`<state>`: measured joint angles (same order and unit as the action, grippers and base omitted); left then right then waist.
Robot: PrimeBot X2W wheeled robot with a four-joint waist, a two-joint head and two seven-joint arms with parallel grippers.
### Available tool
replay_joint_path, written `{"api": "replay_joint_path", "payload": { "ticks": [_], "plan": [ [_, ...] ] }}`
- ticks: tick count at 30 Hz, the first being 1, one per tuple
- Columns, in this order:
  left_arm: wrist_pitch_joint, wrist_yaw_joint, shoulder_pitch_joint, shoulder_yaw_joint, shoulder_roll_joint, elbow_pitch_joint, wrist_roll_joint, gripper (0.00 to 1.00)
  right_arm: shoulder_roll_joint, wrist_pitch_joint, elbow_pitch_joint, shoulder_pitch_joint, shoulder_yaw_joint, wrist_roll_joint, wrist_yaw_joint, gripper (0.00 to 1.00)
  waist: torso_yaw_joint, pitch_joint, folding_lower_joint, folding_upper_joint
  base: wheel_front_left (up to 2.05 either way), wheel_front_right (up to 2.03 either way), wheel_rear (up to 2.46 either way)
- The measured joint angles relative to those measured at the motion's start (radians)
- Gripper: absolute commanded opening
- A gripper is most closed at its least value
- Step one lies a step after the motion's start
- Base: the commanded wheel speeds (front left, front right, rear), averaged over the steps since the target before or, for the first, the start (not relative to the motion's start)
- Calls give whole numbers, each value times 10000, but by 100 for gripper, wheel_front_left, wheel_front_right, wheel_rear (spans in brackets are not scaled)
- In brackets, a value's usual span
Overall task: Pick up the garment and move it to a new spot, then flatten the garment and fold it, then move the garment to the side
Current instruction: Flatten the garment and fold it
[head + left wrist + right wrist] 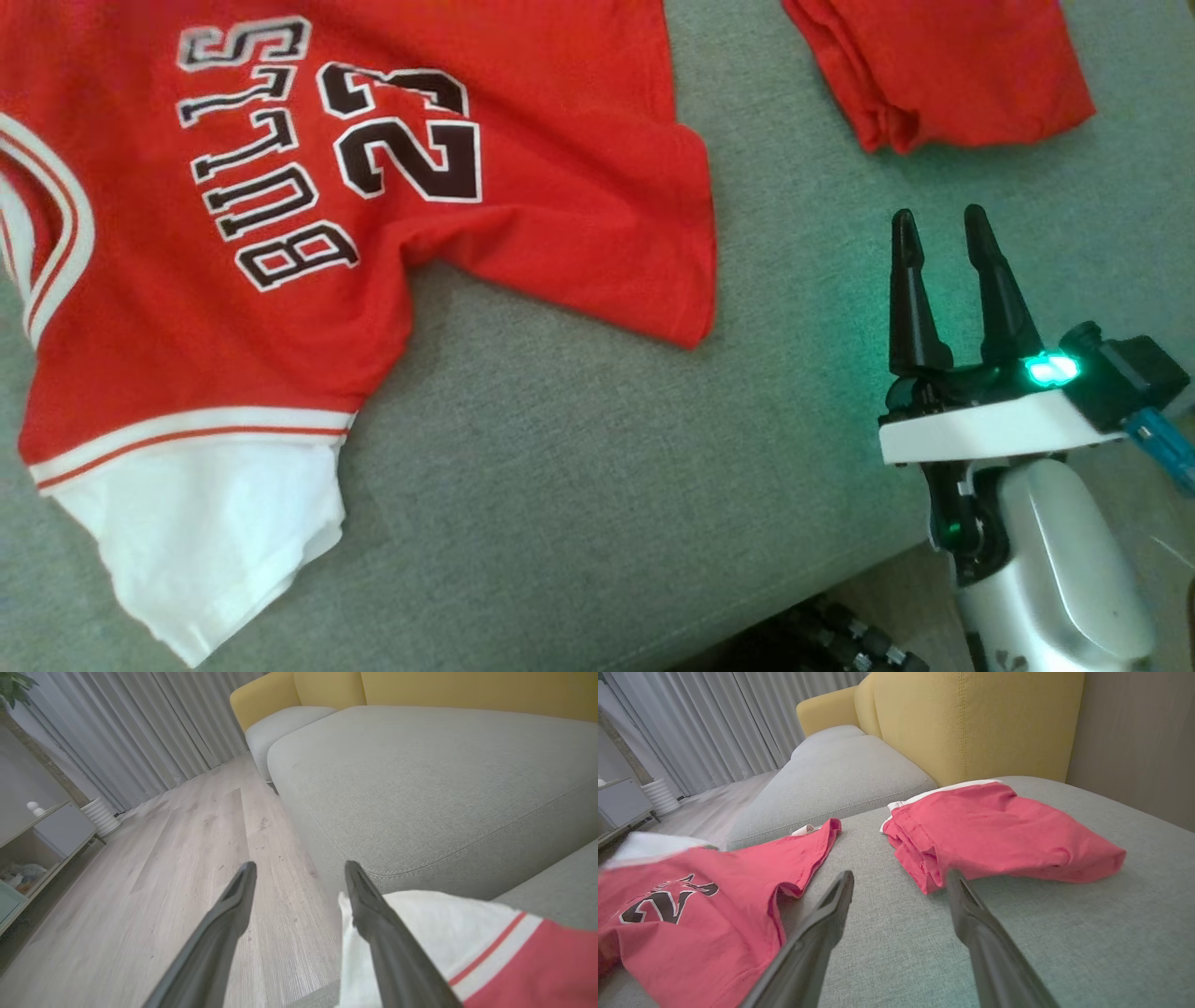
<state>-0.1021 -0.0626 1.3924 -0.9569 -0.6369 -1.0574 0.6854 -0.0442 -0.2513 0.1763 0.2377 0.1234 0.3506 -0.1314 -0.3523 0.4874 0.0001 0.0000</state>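
Jersey (280, 233) spread toward left edge of sofa (579, 448), left gripper (300, 868) wide open, empty, beside white sleeve (434, 924), right gripper (938, 217) open, empty, near front edge, folded red cloth (943, 65) toward back.

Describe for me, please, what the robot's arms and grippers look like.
The right gripper has two long, black, tapering fingers on a white mounting plate, with a glowing green light and a black module beside it. Its forearm is rounded and silver-grey. The left gripper shows the same dark, pointed shape.
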Motion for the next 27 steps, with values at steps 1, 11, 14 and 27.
{"api": "replay_joint_path", "payload": {
  "ticks": [1,11,14,27],
  "plan": [
    [-63,15,0,0,73,-138,2,100,0,0,-2,-2,-2,-2,0,100,37,-12,0,0,0,0,0],
    [-1262,696,-245,205,734,-522,349,100,-2,0,-4,-11,-138,-251,0,100,684,-486,-1,0,0,0,0],
    [-1467,886,-649,397,1043,-222,533,100,-2,0,67,-30,-309,-412,0,100,1011,-793,-1,0,0,0,0],
    [-1534,506,-5052,1739,1336,3776,545,100,-6,-12,805,-565,-855,-1106,0,100,2844,-2477,-3,0,0,0,0]
  ]
}}
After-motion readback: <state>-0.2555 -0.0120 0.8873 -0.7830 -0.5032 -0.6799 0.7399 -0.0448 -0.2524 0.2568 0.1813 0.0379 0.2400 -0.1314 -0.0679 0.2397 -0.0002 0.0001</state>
